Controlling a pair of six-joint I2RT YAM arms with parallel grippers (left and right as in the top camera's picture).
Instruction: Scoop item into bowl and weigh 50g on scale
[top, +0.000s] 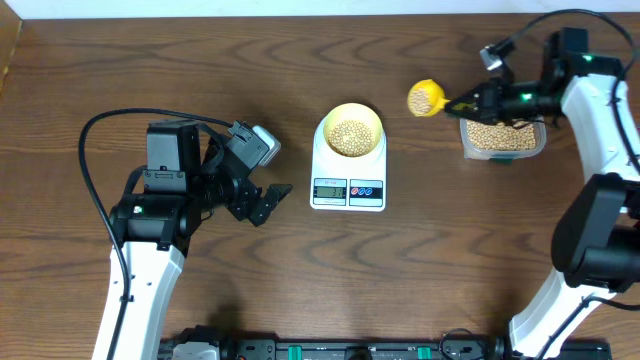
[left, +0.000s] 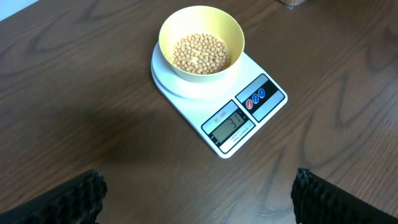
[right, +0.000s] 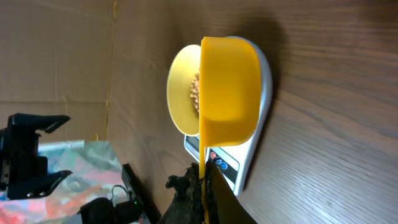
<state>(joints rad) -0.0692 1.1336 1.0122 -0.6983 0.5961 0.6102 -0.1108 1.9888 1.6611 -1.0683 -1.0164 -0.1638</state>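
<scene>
In the middle of the table (top: 200, 70) sits the white scale (top: 348, 172), with the pale-yellow bowl (top: 351, 130) on its platform and a decent layer of beans (top: 351, 137) inside. The display (left: 229, 124) is lit, but I honestly can't make out the digits for sure, even from the left wrist cam.

The right gripper (top: 478, 100) is clamped tight on the handle of the bright-yellow scoop (top: 426, 97). The scoop head has beans in it and sits between the scale and the clear tub (top: 502, 138). The arm covers part of the tub from above. From the right wrist cam the scoop blocks most of the bowl and scale, so you only get a sliver of beans past its rim, and the handle runs down into the dark fingers at the bottom edge.

The left gripper (top: 268, 200) is spread wide with nothing in it, just left of the scale. In its own cam the fingers (left: 68, 199) are cut off at the bottom corners.
</scene>
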